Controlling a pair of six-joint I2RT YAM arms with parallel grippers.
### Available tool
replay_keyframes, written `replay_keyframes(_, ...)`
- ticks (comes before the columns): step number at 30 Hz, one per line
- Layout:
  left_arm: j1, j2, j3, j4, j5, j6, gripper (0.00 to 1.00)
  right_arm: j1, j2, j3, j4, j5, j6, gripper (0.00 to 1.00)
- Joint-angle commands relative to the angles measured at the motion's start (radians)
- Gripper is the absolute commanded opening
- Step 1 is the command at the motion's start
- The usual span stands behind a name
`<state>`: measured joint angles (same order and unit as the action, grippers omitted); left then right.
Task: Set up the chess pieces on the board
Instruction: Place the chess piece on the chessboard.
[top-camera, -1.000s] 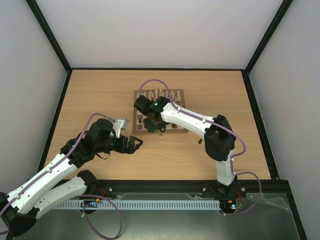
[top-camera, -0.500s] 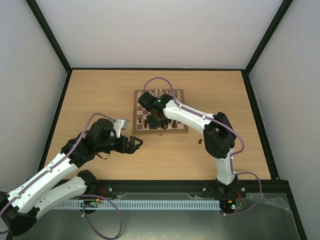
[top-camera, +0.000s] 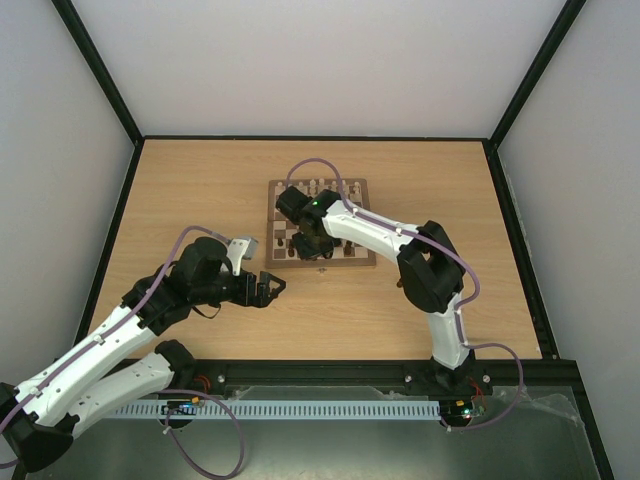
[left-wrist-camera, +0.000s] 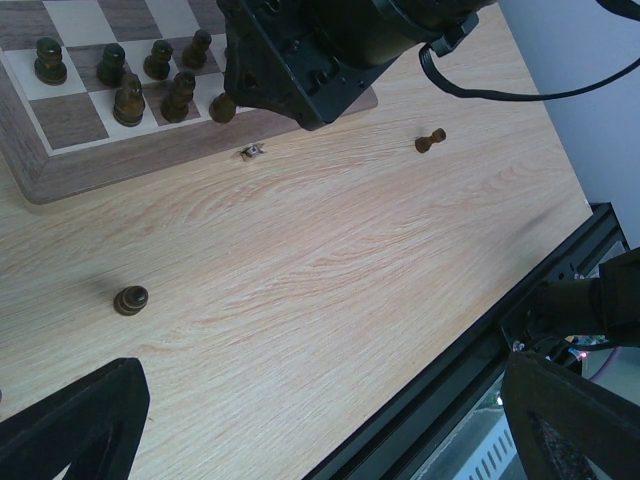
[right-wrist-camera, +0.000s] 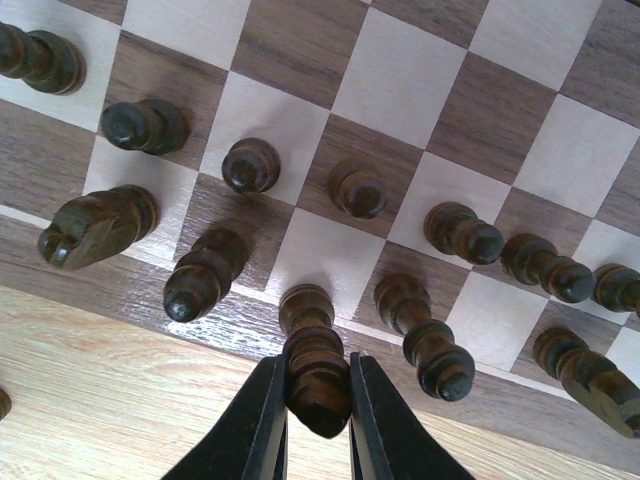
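The right gripper (right-wrist-camera: 318, 372) has been shifted slightly farther over the board (right-wrist-camera: 400, 70), clenched on a dark piece (right-wrist-camera: 312, 345) at its near row, so placement seems imminent. The left gripper (top-camera: 272, 288) is held released, near-left of the board.

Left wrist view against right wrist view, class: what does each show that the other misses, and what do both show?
Left wrist only: a near loose piece and a far loose piece, both dark, on the tabletop off the board, with the right arm above it. Right wrist only: the right gripper shut on the held dark piece at the board's edge. Both: the board and standing dark pieces on it.
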<state>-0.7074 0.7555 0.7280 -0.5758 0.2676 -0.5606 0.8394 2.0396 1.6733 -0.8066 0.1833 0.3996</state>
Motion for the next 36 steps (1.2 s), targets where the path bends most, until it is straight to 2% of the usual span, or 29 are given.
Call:
replay_keyframes(1, 0.005, 0.004, 0.017, -0.02, -0.008, -0.002, 0.99, -0.012, 0.016, 0.0, -0.015, -0.003, -0.015, 0.07)
replay_keyframes(17, 0.005, 0.004, 0.016, -0.021, -0.012, -0.003, 1.0, -0.02, 0.038, 0.033, -0.015, -0.016, -0.028, 0.07)
replay_keyframes(29, 0.005, 0.005, 0.019, -0.022, -0.013, -0.003, 1.0, -0.02, -0.008, 0.053, -0.026, -0.026, -0.03, 0.16)
replay_keyframes(36, 0.005, -0.004, 0.016, -0.021, -0.012, -0.007, 0.99, -0.02, -0.003, 0.054, -0.045, -0.01, -0.028, 0.16)
